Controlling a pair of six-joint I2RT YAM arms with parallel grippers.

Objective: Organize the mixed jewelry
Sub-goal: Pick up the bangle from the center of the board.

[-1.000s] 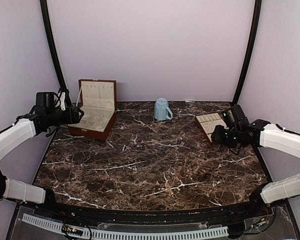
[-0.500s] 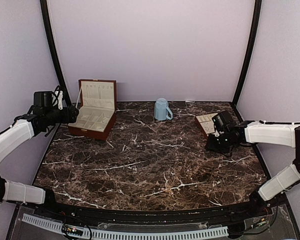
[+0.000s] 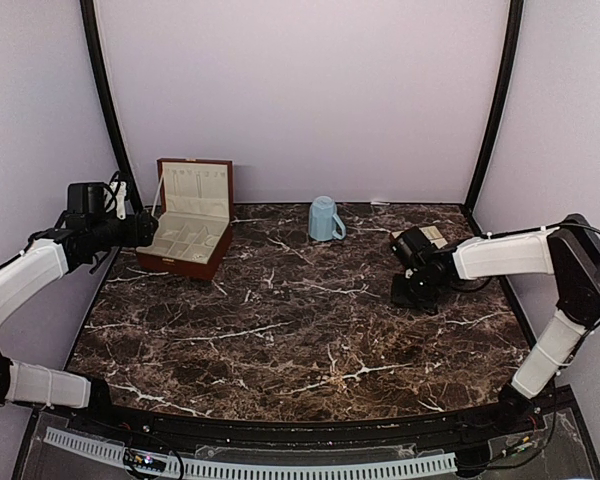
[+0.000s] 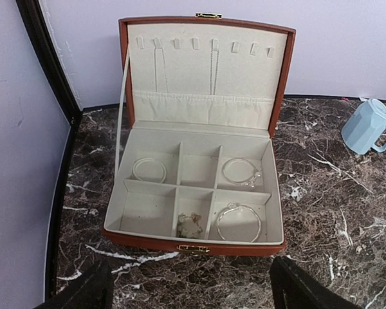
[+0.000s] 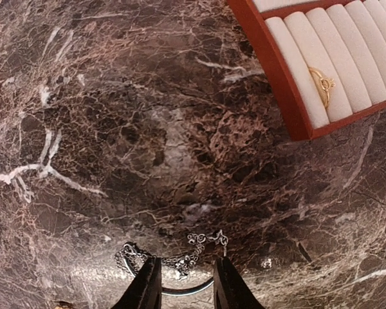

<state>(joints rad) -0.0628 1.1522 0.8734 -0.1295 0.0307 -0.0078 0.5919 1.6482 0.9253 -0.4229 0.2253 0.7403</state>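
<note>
A silvery chain bracelet point(image 5: 180, 259) and a thin silvery bangle point(image 5: 186, 291) lie on the dark marble. My right gripper point(image 5: 186, 283) is low over them, its jaws a narrow gap apart on either side of the chain and not closed on it; it shows left of the tray in the top view point(image 3: 412, 290). My left gripper point(image 4: 192, 275) is wide open and empty, hovering in front of the open wooden box point(image 4: 193, 248). The box's compartments hold silvery bracelets point(image 4: 239, 172) and small pieces point(image 4: 190, 225). A gold ring point(image 5: 323, 82) sits in the cream-lined tray point(image 5: 280, 77).
The light-blue mug point(image 3: 324, 219) stands at the back centre and also shows in the left wrist view point(image 4: 367, 125). The box point(image 3: 193, 215) is at the back left and the tray point(image 3: 432, 237) at the back right. Black frame posts rise at both back corners.
My right arm has swung left, away from the tray, and come down over the jewelry on the marble. My left arm has barely moved.
</note>
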